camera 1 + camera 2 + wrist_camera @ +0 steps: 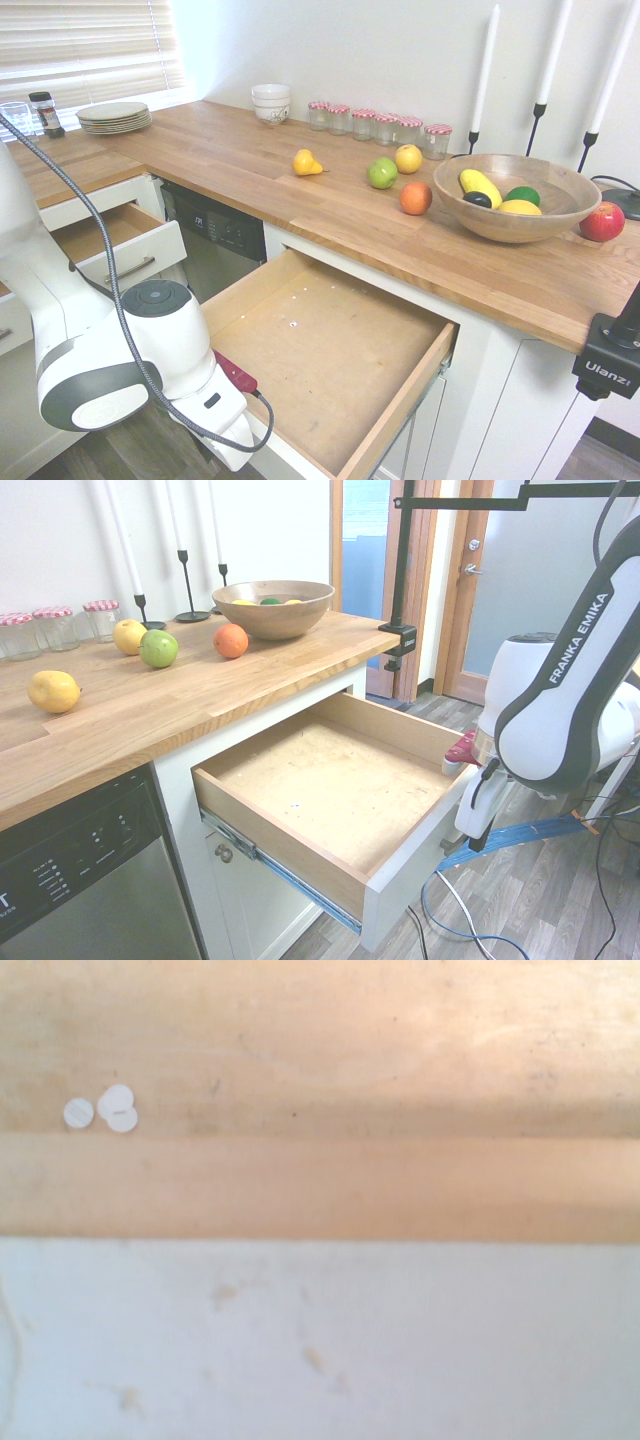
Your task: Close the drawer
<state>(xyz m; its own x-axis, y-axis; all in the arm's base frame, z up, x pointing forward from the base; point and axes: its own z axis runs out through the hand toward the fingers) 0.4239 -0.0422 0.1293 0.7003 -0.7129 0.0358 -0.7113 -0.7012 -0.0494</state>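
The drawer (330, 790) is pulled far out from under the wooden counter (330, 215). We can see its big wooden bottom, and there is nothing in it but a few small white dots. Its white front (415, 865) faces away from the cupboard, so that is the side we have to push.

Our arm (560, 700) comes down right by that white front. The hand points straight down, close to the top edge of the front. In the wrist view we look down on that edge, with the white strip on one side and the wood of the drawer bottom on the other. So we think the hand is just at the front, ready to push.

Our gripper (478, 832) can be seen at the drawer front in both wide views. The claw is clenched tight with nothing in it. That makes sense, because a closed claw is a good firm thing to push with.

The drawer is not closed at all yet. We think the next job is to shove the front toward the cupboard until it is flat with the doors.

On the counter sit a wooden bowl (510, 200) of fruit, a green apple (382, 173), an orange (415, 198) and a row of small jars (380, 125). A smaller drawer (125, 245) farther along is open too, but that one is not ours to close
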